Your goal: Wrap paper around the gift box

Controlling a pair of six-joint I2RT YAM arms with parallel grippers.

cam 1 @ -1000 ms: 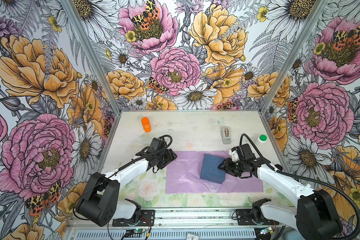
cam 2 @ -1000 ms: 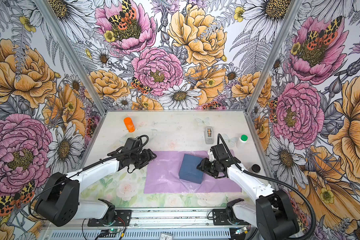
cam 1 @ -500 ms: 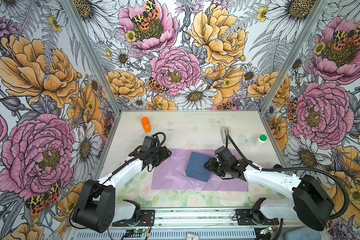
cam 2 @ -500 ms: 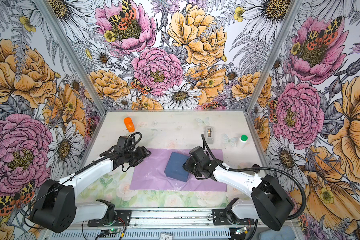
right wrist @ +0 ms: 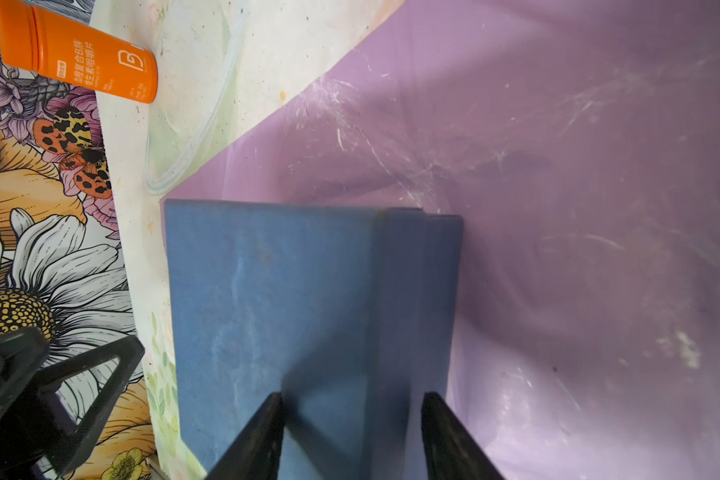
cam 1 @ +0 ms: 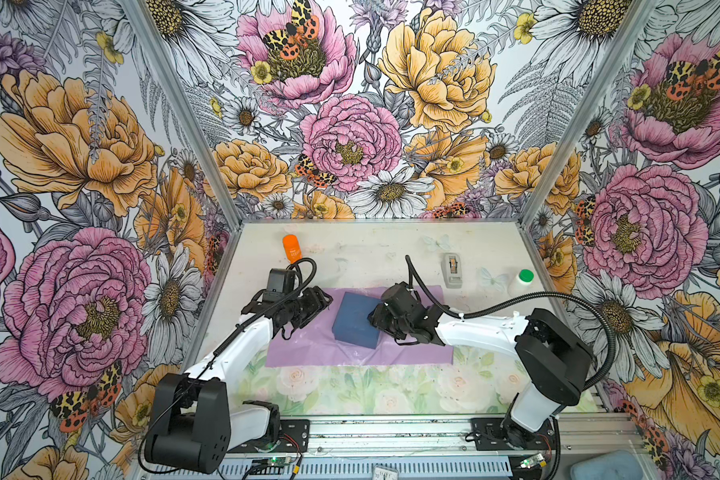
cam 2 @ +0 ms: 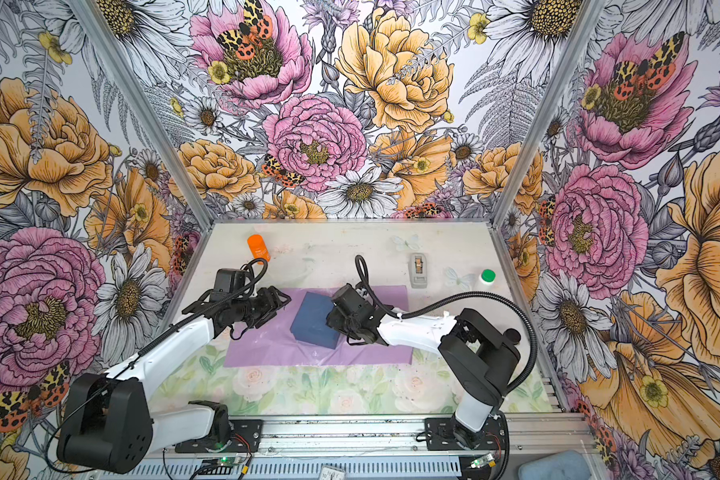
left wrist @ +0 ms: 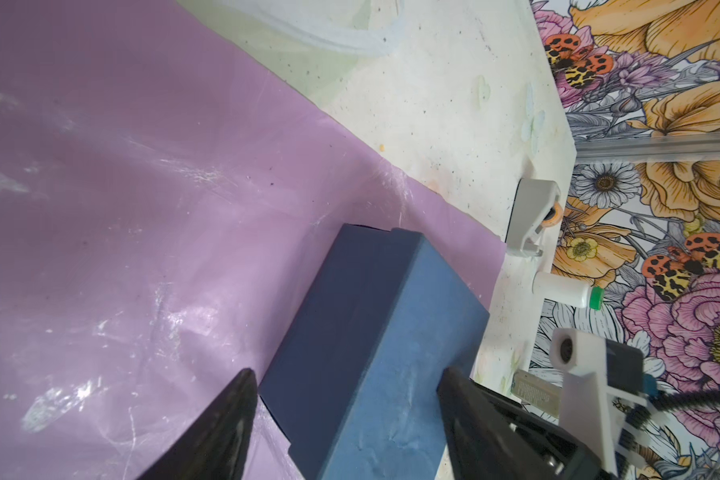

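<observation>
Shifted leftward with its sheet since a second ago, the dark navy matte low gift box (cam 1: 356, 318) lies near the middle of the creased lilac-purple paper (cam 1: 308, 353) on the pale desk (cam 1: 371, 253). The right tool (cam 1: 376, 321) straddles the box's right edge with its jaws apart; I cannot tell whether it grips. The left tool (cam 1: 328, 300) gapes wide just beside the box's left side. A grey tape dispenser (cam 1: 452, 270) and an orange tube (cam 1: 292, 248) sit behind.
</observation>
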